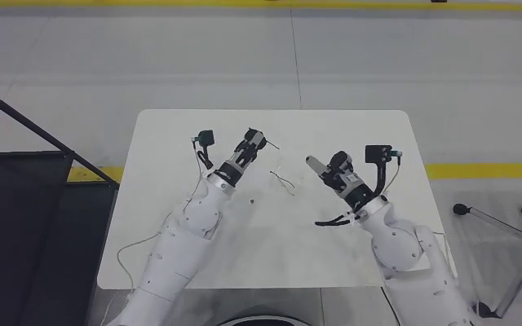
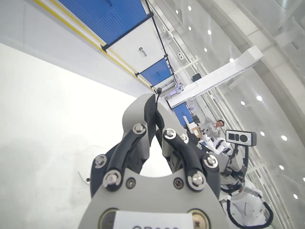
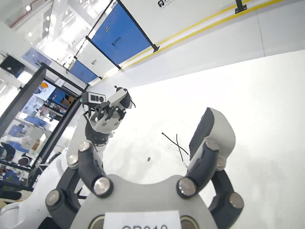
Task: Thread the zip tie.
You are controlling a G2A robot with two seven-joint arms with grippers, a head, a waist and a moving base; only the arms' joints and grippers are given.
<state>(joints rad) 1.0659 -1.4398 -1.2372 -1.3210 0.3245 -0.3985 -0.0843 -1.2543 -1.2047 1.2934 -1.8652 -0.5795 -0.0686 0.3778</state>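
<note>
My left gripper [image 1: 257, 138] hovers over the white table [image 1: 204, 253] left of its middle, shut on a thin black zip tie [image 2: 156, 106]. The tie's head [image 2: 159, 89] pokes out past the fingertips, and its tail sticks out sideways in the top view. The right wrist view shows that same left gripper [image 3: 119, 102] farther off. Two more black zip ties [image 1: 283, 179] lie crossed on the table [image 3: 177, 145] between the arms. My right gripper [image 1: 326, 161] stands open just right of them, one padded finger [image 3: 205, 132] near them, nothing held.
A small dark speck [image 1: 252, 199] lies on the table near the loose ties. A black frame with a dark panel [image 1: 41, 212] stands off the table's left edge. The table's far edge and front are bare white surface.
</note>
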